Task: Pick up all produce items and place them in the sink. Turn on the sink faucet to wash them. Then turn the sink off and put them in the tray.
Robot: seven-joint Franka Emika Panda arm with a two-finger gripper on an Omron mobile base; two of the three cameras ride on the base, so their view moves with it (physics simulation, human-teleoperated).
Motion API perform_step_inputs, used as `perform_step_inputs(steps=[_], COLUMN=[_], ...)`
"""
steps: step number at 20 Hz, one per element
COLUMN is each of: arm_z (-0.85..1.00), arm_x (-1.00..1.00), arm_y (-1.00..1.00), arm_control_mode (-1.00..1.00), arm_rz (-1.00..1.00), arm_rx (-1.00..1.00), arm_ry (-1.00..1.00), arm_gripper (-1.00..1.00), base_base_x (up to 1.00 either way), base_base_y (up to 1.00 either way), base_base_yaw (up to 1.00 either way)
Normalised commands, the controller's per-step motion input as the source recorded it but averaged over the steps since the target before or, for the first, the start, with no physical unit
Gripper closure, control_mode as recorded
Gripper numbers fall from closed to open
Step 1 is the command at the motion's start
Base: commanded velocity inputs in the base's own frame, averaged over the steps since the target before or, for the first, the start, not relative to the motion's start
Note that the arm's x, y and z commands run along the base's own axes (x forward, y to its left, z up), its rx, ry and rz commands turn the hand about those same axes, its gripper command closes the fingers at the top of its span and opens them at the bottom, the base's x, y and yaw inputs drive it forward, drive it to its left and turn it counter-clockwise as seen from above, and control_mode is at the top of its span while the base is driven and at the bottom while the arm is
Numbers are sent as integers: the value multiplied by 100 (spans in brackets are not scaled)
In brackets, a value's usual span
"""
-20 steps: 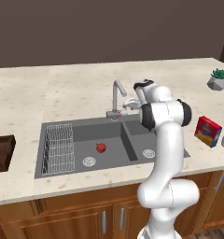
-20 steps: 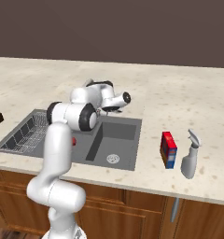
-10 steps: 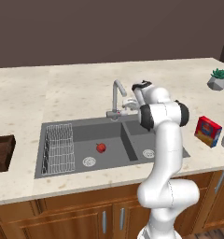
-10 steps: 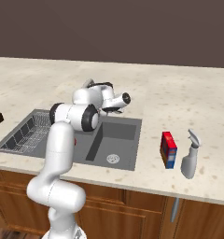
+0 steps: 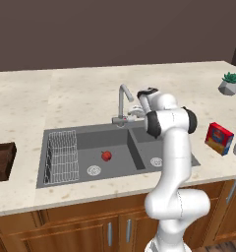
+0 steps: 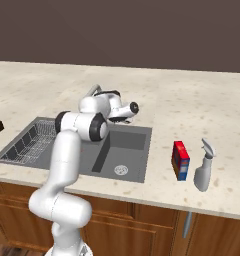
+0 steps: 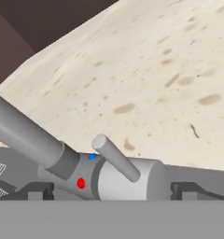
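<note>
With the 1 fruit (image 5: 106, 156) lying in the sink (image 5: 85, 142) at centre frame, the wide-open, empty gripper (image 7: 111, 189) straddles the faucet (image 5: 123, 104) lever (image 7: 115, 158), so nudging it on looks next.

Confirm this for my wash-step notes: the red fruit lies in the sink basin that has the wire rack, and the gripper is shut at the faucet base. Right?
Not quite. The gripper is open, as the hand view shows: its tips stand either side of the faucet base. The red fruit does lie in the wire rack basin of the sink.
</note>
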Motion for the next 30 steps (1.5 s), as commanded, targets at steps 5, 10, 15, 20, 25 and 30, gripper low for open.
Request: perform_step_inputs(steps=[5, 10, 15, 20, 25, 30], arm_z=[-6, -3, -4, -10, -6, -2], arm_x=[27, 28, 26, 11, 0, 0], arm_y=[0, 0, 0, 0, -4, -25], arm_control_mode=[-100, -100, -100, -100, -100, -100], arm_rz=[-1, -2, -3, -4, -6, -8], arm_rx=[0, 0, 0, 0, 0, -1], arm_ry=[0, 1, 2, 2, 0, 1], arm_gripper=[-100, -100, -100, 100, 100, 100], base_base_x=[0, 0, 0, 0, 0, 0], base_base_y=[0, 0, 0, 0, 0, 0], base_base_yaw=[0, 0, 0, 0, 0, 0])
